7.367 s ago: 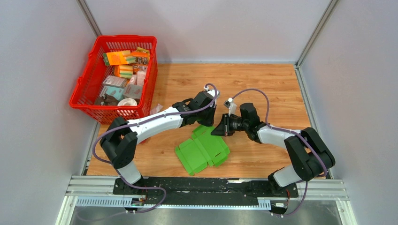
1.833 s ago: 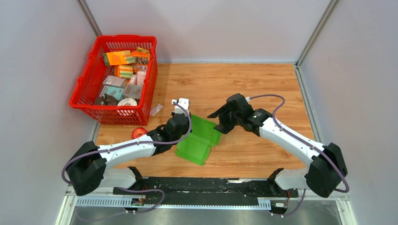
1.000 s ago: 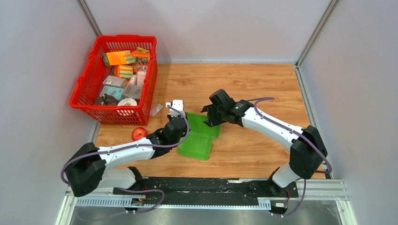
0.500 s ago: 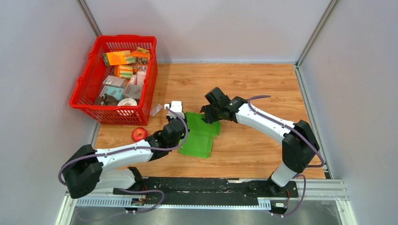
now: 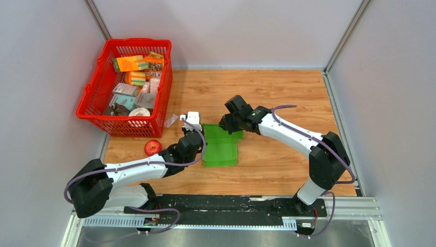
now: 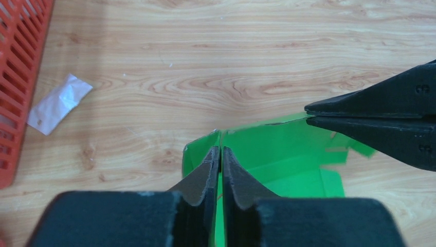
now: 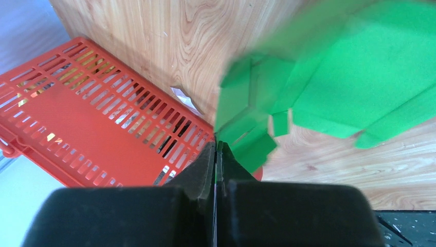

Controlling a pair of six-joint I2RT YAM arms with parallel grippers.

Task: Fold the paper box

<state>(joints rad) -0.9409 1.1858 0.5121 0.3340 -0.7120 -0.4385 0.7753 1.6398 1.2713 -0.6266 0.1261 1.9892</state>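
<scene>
The paper box (image 5: 222,152) is a bright green, partly folded card lying on the wooden table between my arms. In the left wrist view, my left gripper (image 6: 221,150) is shut on an upright edge of the card (image 6: 288,154) at its left side. My right gripper (image 5: 224,127) is shut on the card's far edge. A thin green strip shows between its closed fingers in the right wrist view (image 7: 216,146), and the card (image 7: 349,77) spreads beyond them. The right gripper's fingers (image 6: 380,128) also show in the left wrist view. My left gripper in the top view (image 5: 201,140) is at the card's left edge.
A red basket (image 5: 92,110) holding several small packages stands at the back left and also shows in the right wrist view (image 7: 103,118). A red apple (image 5: 152,147) lies behind the left arm. A white scrap (image 5: 171,120) lies by the basket (image 6: 15,77) and shows again in the left wrist view (image 6: 59,103).
My right gripper came left onto the card's far edge and closed on it. The card's near panel swung to the right and lies flatter. My left gripper stayed on the left edge.
</scene>
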